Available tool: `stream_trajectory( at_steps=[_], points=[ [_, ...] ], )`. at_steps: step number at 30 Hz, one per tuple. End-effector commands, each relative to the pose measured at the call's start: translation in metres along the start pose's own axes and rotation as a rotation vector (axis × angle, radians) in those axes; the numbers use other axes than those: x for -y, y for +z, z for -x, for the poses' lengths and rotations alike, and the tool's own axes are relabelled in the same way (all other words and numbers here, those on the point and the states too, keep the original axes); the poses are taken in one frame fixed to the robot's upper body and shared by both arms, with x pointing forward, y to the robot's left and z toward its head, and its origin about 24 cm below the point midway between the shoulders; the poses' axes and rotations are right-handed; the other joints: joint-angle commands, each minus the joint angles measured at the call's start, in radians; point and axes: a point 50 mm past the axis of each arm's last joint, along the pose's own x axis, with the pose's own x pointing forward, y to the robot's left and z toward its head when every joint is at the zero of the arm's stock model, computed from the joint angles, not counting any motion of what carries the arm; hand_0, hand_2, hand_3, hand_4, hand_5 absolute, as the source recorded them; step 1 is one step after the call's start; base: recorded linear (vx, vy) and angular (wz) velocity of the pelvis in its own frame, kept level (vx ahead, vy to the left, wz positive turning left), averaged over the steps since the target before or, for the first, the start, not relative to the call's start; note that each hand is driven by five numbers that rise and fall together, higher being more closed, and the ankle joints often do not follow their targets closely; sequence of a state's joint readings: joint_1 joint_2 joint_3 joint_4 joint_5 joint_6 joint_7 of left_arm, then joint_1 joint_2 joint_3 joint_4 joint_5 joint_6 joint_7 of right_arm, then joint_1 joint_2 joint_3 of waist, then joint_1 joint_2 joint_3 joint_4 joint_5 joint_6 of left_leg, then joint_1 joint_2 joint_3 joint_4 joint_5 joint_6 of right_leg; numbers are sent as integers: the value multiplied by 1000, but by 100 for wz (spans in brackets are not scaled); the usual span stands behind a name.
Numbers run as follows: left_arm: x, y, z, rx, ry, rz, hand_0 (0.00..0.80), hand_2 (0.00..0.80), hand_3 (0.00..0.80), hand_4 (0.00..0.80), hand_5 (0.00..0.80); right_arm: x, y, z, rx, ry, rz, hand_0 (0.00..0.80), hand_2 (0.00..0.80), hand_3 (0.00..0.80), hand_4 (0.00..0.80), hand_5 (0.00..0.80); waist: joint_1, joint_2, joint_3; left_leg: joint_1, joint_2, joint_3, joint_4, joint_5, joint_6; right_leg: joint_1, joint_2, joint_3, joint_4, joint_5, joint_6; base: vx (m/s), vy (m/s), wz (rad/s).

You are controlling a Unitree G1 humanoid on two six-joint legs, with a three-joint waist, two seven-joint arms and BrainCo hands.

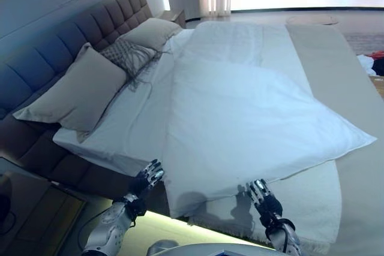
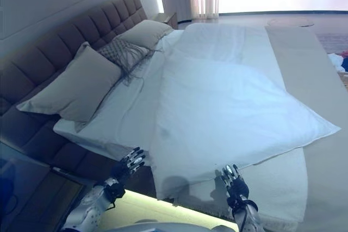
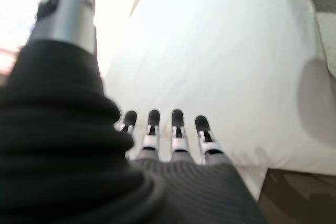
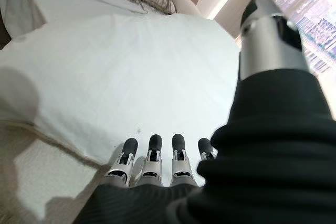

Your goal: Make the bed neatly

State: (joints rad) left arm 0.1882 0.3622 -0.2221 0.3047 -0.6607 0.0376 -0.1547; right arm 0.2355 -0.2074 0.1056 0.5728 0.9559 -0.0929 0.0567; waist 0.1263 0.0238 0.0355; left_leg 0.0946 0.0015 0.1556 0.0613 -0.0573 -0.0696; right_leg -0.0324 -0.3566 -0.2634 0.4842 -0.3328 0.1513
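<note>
A white duvet [image 1: 240, 118] lies skewed across the bed, its near edge hanging over the bed's side between my two hands. My left hand [image 1: 146, 179] is open, fingers straight, just off the duvet's near left corner; its own wrist view shows the fingers [image 3: 177, 129] pointing at the duvet [image 3: 226, 51]. My right hand [image 1: 262, 196] is open, fingers straight, just below the duvet's near edge, over the beige bedspread [image 1: 312, 202]. The right wrist view shows its fingers [image 4: 154, 156] before the duvet [image 4: 121, 66]. Neither hand holds cloth.
Two grey pillows [image 1: 78, 91] and a patterned fringed cushion [image 1: 129, 55] lean on the tufted headboard [image 1: 54, 46]. A white sheet [image 1: 129, 127] covers the mattress beside the duvet. A nightstand [image 1: 36, 208] stands at lower left. Clothes [image 1: 372, 64] lie on the floor at far right.
</note>
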Motion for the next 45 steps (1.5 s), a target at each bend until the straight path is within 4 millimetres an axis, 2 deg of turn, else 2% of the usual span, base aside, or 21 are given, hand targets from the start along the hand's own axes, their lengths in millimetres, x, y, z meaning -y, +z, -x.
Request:
stream_trajectory(
  at_steps=[1, 4, 6, 9, 12, 15, 16, 17, 20, 21, 22, 23, 26, 28, 29, 30, 31, 33, 34, 38, 45],
  points=[
    [-4, 32, -8, 105, 32, -56, 0, 0, 0, 0, 0, -5, 6, -11, 51, 16, -45, 0, 0, 0, 0, 0, 12, -60, 5, -39, -20, -11, 26, -4, 116, -20, -10, -51, -271, 476, -3, 165, -174, -34],
    [-2, 33, -17, 91, 37, -98, 0, 0, 0, 0, 0, 3, 7, -18, 25, -10, -38, 0, 0, 0, 0, 0, -3, -68, 30, -28, -16, -3, 45, -32, 118, -48, 21, -18, -329, 485, 18, 157, -152, -31],
    [-3, 31, -20, 68, 53, -119, 0, 0, 0, 0, 0, 5, 3, -20, -7, -16, -54, 0, 0, 0, 0, 0, -3, -72, 37, -36, 3, 6, 83, -48, 108, -33, 28, -19, -325, 467, 33, 238, -126, -1],
    [-1, 29, -22, 37, 38, -123, 0, 0, 0, 0, 0, 6, -4, -18, -42, -11, -103, 0, 0, 0, 0, 0, 3, -75, 56, -37, 36, 28, 114, -48, 89, -4, 28, -53, -314, 453, 39, 195, -102, 6],
    [15, 29, -24, 42, -34, -123, 0, 0, 0, 0, 0, 7, 10, -23, 3, 18, -158, 0, 0, 0, 0, 0, 21, -63, 88, -78, 70, 62, 138, -21, 74, -1, 24, -112, -321, 452, 29, -110, -6, 23],
    [27, 31, -24, 55, -80, -99, 0, 0, 0, 0, 0, 10, 39, -31, 75, 31, -189, 0, 0, 0, 0, 0, 51, -38, 118, -135, 67, 39, 170, -25, 69, -41, -25, -156, -288, 462, 28, -67, 106, 40],
    [26, 27, -21, 51, -80, -93, 0, 0, 0, 0, 0, 13, 46, -32, 86, 14, -195, 0, 0, 0, 0, 0, 64, -28, 127, -138, 64, 14, 193, -53, 63, -55, -46, -149, -255, 455, 48, 75, 130, 38],
    [25, 25, -19, 48, -80, -92, 0, 0, 0, 0, 0, 15, 51, -33, 96, -7, -201, 0, 0, 0, 0, 0, 69, -25, 134, -152, 60, 9, 211, -54, 67, -72, -67, -152, -234, 463, 47, 97, 132, 24],
    [23, 16, -8, 18, -71, -109, 0, 0, 0, 0, 0, 38, 55, -27, 107, -90, -236, 0, 0, 0, 0, 0, 69, -18, 160, -194, 46, 8, 299, -76, 101, -165, -159, -113, -53, 475, 48, 102, 122, 8],
    [21, 12, -4, -2, -62, -118, 0, 0, 0, 0, 0, 47, 53, -22, 98, -113, -248, 0, 0, 0, 0, 0, 62, -21, 162, -186, 42, -3, 313, -97, 103, -189, -172, -80, -24, 491, 67, 256, 44, 25],
    [21, 8, 1, -18, -56, -127, 0, 0, 0, 0, 0, 54, 50, -18, 89, -126, -259, 0, 0, 0, 0, 0, 58, -30, 170, -180, 35, 9, 321, -90, 108, -201, -190, -78, -48, 524, 68, 407, -55, 27],
    [21, 7, 5, -19, -48, -136, 0, 0, 0, 0, 0, 60, 46, -14, 80, -135, -271, 0, 0, 0, 0, 0, 55, -33, 175, -161, 33, -10, 332, -115, 99, -191, -184, -59, -87, 516, 97, 306, -112, 19],
    [17, 11, 11, -15, -10, -116, 0, 0, 0, 0, 0, 73, 47, -8, 71, -143, -262, 0, 0, 0, 0, 0, 53, -26, 196, -145, 47, -5, 363, -136, 108, -171, -183, -62, -112, 525, 104, 174, -143, -6],
    [17, 19, 8, 17, -28, -122, 0, 0, 0, 0, 0, 69, 61, -13, 102, -102, -268, 0, 0, 0, 0, 0, 56, -17, 219, -181, 63, 1, 390, -136, 107, -191, -183, -63, -102, 513, 101, -111, -83, -9],
    [22, 26, 3, 51, -55, -117, 0, 0, 0, 0, 0, 63, 75, -18, 132, -77, -258, 0, 0, 0, 0, 0, 55, -7, 236, -232, 74, 4, 416, -134, 102, -217, -184, -59, -92, 503, 95, -467, -34, 13],
    [30, 41, -5, 108, -97, -106, 0, 0, 0, 0, 0, 55, 106, -26, 189, -43, -247, 0, 0, 0, 0, 0, 53, 8, 257, -323, 88, 16, 456, -121, 100, -282, -197, -57, -71, 502, 75, -551, -5, 21],
    [35, 51, -10, 142, -123, -103, 0, 0, 0, 0, 0, 48, 127, -30, 228, -17, -246, 0, 0, 0, 0, 0, 55, 26, 269, -364, 98, 1, 482, -148, 88, -321, -201, -37, -34, 474, 85, -685, 18, 19],
    [49, 80, -22, 230, -187, -104, 0, 0, 0, 0, 0, 24, 181, -37, 327, 67, -259, 0, 0, 0, 0, 0, 57, 57, 310, -499, 112, -13, 565, -177, 76, -455, -224, -3, 60, 439, 66, -588, 0, 10],
    [54, 87, -25, 246, -203, -104, 0, 0, 0, 0, 0, 15, 194, -39, 348, 97, -260, 0, 0, 0, 0, 0, 58, 63, 317, -537, 112, -17, 595, -189, 76, -497, -229, 12, 95, 426, 59, -363, -13, 15],
    [63, 87, -27, 242, -214, -93, 0, 0, 0, 0, 0, 4, 208, -39, 356, 126, -238, 0, 0, 0, 0, 0, 50, 71, 326, -593, 114, -20, 637, -193, 75, -578, -237, 50, 172, 401, 47, -81, 33, 24],
    [72, 90, -24, 302, -248, -62, 0, 0, 0, 0, 0, -4, 236, -32, 417, 182, -238, 0, 0, 0, 0, 0, 33, 106, 347, -631, 118, -5, 595, -158, 63, -659, -234, 90, 175, 402, 43, -91, 71, 13]
  ],
)
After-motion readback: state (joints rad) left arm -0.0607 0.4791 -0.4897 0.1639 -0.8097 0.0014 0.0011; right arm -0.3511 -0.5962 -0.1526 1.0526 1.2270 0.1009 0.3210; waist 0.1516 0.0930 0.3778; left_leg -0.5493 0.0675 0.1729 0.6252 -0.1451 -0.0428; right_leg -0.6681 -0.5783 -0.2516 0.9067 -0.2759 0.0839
